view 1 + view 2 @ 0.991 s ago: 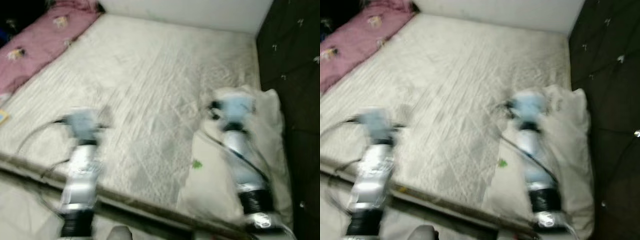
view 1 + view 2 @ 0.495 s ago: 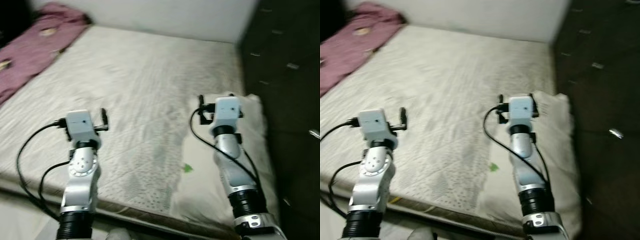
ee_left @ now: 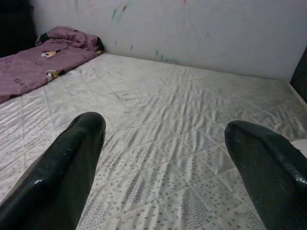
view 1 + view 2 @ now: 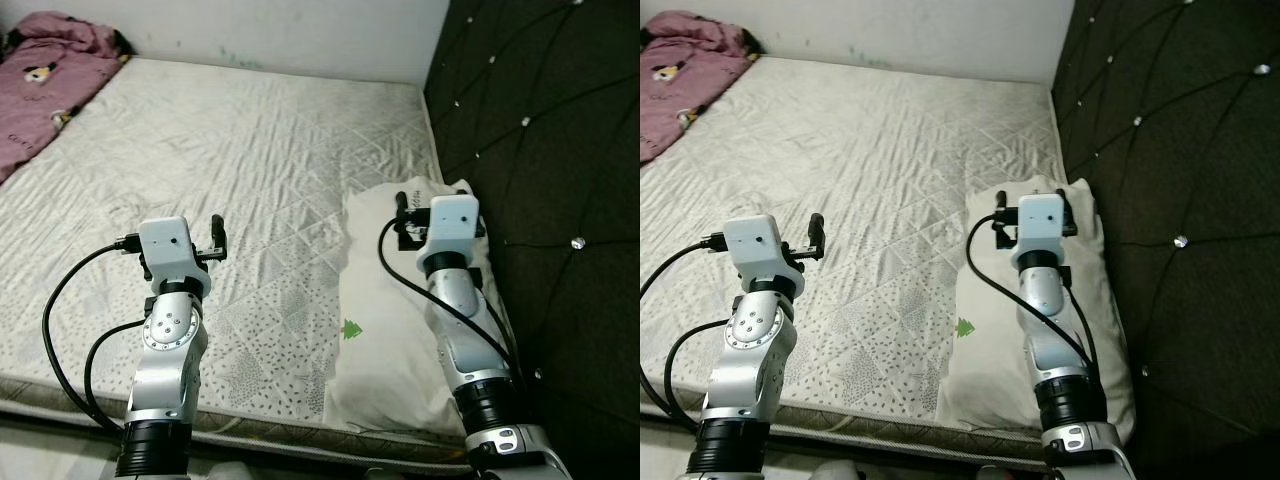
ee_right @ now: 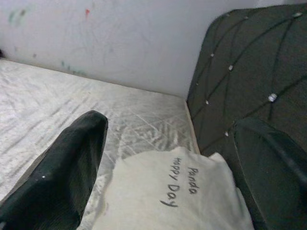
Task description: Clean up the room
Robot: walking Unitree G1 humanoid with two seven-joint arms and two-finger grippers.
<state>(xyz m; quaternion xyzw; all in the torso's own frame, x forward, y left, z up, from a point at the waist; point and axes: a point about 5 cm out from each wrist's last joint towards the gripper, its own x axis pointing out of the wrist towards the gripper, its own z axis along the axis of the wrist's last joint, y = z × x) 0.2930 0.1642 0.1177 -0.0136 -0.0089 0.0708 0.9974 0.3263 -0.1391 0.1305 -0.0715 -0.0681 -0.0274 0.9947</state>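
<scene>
Both grippers are hovering with fingers spread wide and holding nothing: the right gripper (image 5: 163,158) is hanging above the cream pillow (image 4: 395,330), which is lying against the dark tufted headboard (image 4: 540,150), while the left gripper (image 3: 163,158) is floating over the bare quilted mattress (image 4: 250,150). A pink blanket (image 4: 45,75) is lying crumpled at the far corner, well apart. A shallow pinch risks catching only the pillowcase, leaving the pillow sagging or slipping free.
</scene>
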